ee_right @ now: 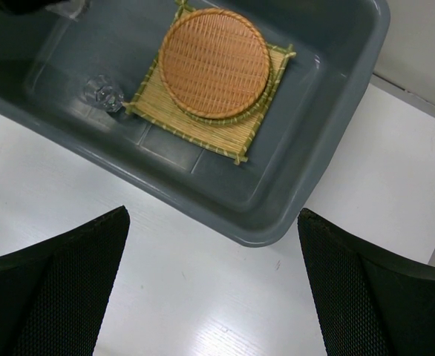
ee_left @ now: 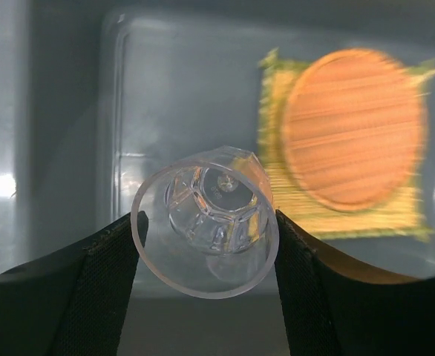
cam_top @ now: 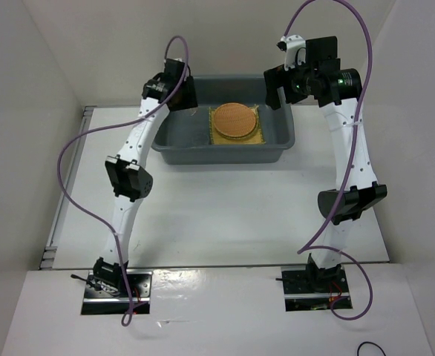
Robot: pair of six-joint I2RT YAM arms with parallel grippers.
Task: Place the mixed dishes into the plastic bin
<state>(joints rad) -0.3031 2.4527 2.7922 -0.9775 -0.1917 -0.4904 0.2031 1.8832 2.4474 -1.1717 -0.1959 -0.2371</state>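
Left claw (ee_left: 206, 221) clenched on glass cup (ee_left: 203, 256) above bin (cam_top: 225, 154); right claw (ee_right: 211, 215) released, empty, at bin's right end.

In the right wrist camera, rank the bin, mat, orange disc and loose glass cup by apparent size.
1. grey bin
2. yellow mat
3. orange disc, only slightly smaller than the mat
4. glass cup, clearly smallest

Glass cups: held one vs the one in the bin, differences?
The held cup is clamped between the left gripper's jaws above the grey bin; the loose cup rests on the bin floor beside the bamboo mat. The held cup shows its open mouth in the left wrist view; the loose cup's pose is unclear. Both are clear glass.
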